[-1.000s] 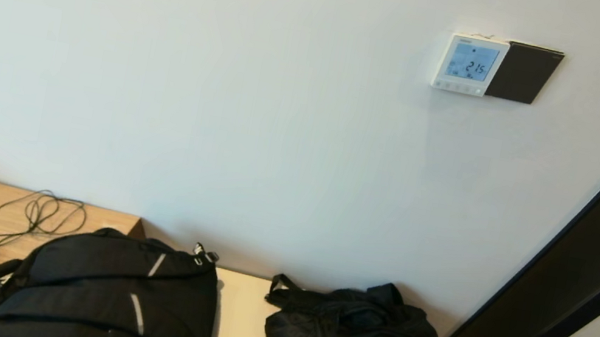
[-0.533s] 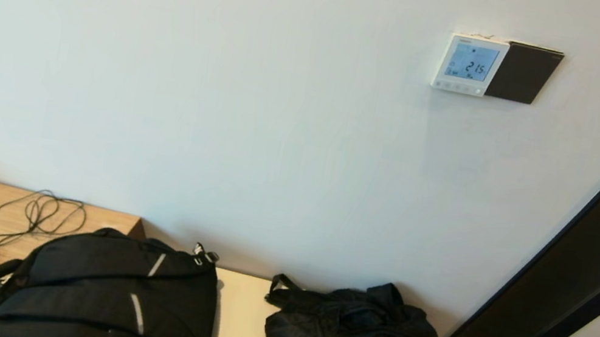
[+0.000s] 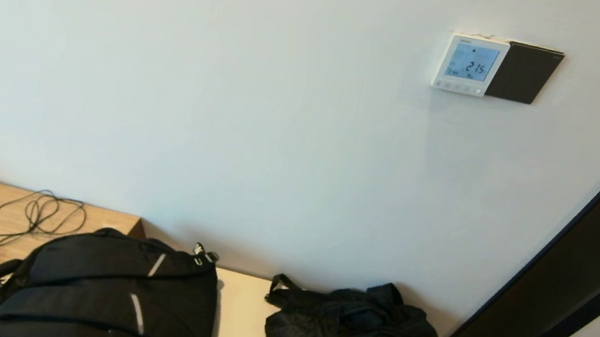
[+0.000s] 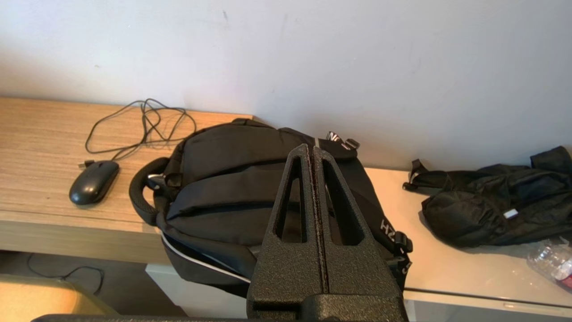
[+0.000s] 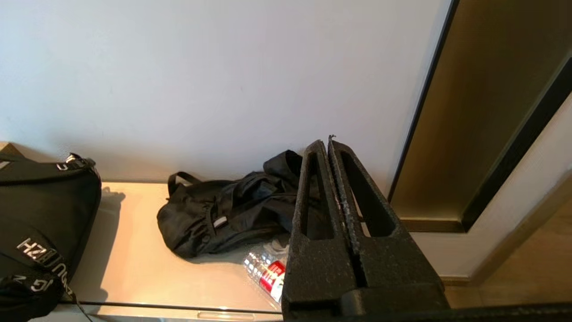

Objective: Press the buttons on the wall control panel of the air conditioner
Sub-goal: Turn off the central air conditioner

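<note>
Wall control panel (image 3: 469,64) sits high on the wall beside a black plate (image 3: 523,73), unchanged from earlier frames, its buttons (image 3: 458,88) barely discernible. Left gripper (image 4: 312,154) and right gripper (image 5: 325,144) are closed and empty, low above the bench; neither appears in the head view.

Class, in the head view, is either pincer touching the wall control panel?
No: the wall control panel hangs alone on the wall, no pincer near it.
</note>
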